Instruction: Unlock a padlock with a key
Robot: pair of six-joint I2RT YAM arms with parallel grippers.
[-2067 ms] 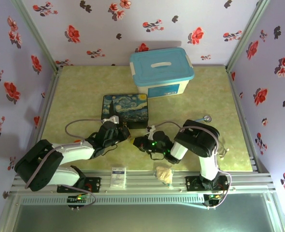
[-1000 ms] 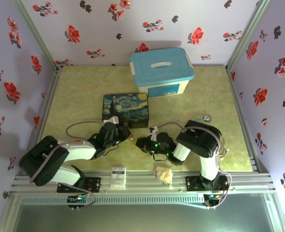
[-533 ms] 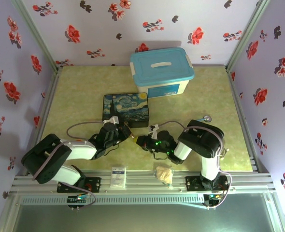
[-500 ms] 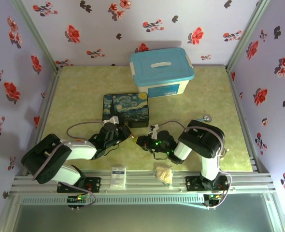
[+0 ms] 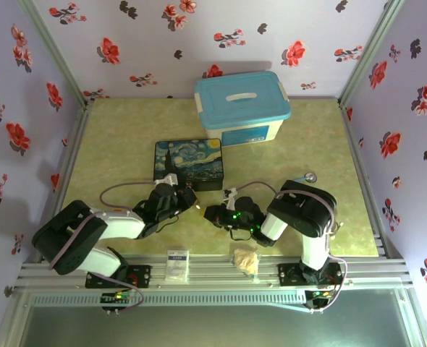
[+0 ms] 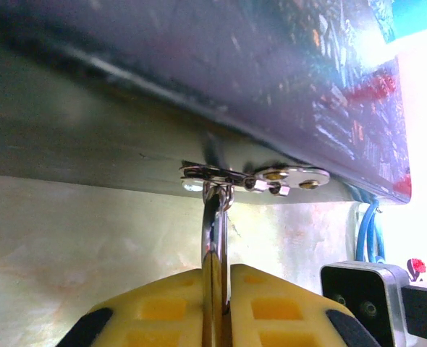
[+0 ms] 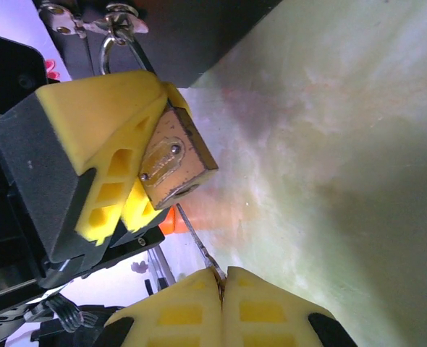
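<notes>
Where the two arms meet just in front of the tin (image 5: pixel 187 165), the top view has the left gripper (image 5: pixel 187 199) and right gripper (image 5: pixel 212 213) almost touching. On the left wrist, yellow jaws are clamped on the padlock (image 6: pixel 213 238) shackle, which is hooked through the tin's hasp (image 6: pixel 271 176). On the right wrist, closed jaws pinch the key (image 7: pixel 194 241), its tip at the padlock's bottom face.

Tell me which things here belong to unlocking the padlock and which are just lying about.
Job in hand:
padlock
key
painted tin, whose hasp the padlock hangs from

Lying about:
blue-lidded box
beige wad
small white box
orange cylinder
</notes>
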